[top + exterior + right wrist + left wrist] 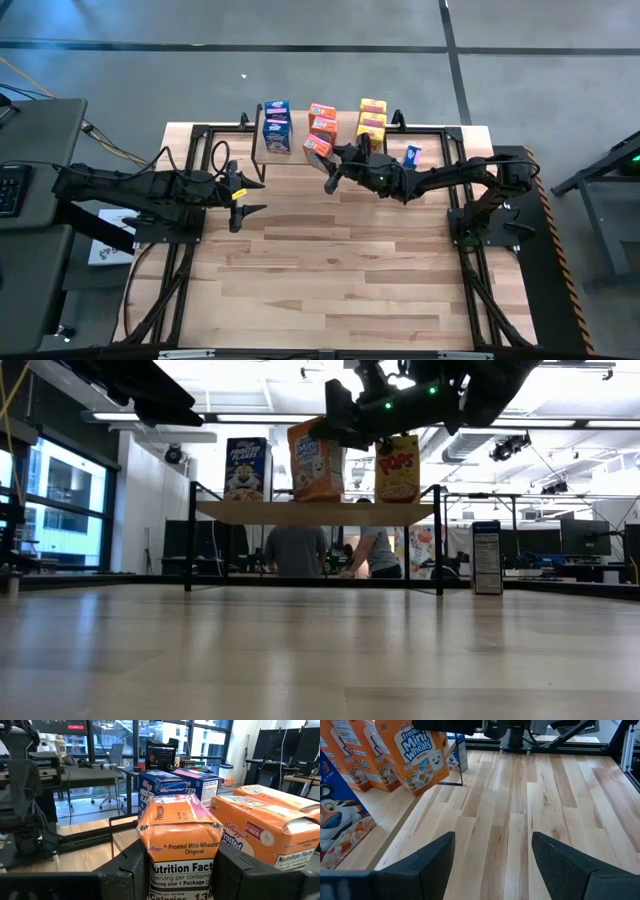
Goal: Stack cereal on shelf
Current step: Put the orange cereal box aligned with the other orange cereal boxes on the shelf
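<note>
— Where's that orange box (180, 845) sitting?

— Clamped between the fingers of the right claw (330, 172), at the front edge of the shelf (315, 512), tilted a little. Two more orange boxes (322, 118) stand right behind it on the plank.

— And the rest?

— Blue boxes (276, 126) on one side of the shelf, yellow ones (372, 118) on the other (I can't count each row cleanly). One blue box (412, 155) stands alone on the worktop (330, 270), beside the shelf.

— The left claw (247, 196)?

— Spread wide, holding nothing, over the worktop, close to the shelf.
</note>
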You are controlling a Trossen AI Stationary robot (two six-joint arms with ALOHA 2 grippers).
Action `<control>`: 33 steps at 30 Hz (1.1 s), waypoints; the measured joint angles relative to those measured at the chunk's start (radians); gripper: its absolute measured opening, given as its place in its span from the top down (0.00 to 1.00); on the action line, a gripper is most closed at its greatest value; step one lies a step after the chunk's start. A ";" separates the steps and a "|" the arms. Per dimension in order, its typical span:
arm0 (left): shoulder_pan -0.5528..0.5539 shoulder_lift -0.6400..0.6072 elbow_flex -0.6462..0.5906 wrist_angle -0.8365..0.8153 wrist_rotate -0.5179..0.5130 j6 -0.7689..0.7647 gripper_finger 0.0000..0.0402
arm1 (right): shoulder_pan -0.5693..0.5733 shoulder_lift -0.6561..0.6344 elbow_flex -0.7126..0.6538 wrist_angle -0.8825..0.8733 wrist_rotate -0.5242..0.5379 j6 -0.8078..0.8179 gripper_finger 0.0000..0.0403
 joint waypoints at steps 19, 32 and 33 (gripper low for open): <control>0.000 0.000 0.000 0.000 0.000 0.000 0.36 | 0.001 0.005 0.000 0.025 0.005 -0.026 0.63; 0.000 0.000 0.000 0.000 0.000 0.000 0.36 | 0.048 0.036 0.027 0.039 0.116 -0.033 0.63; 0.000 0.000 0.000 0.000 0.000 0.000 0.36 | 0.056 0.036 0.037 0.032 0.136 -0.039 0.63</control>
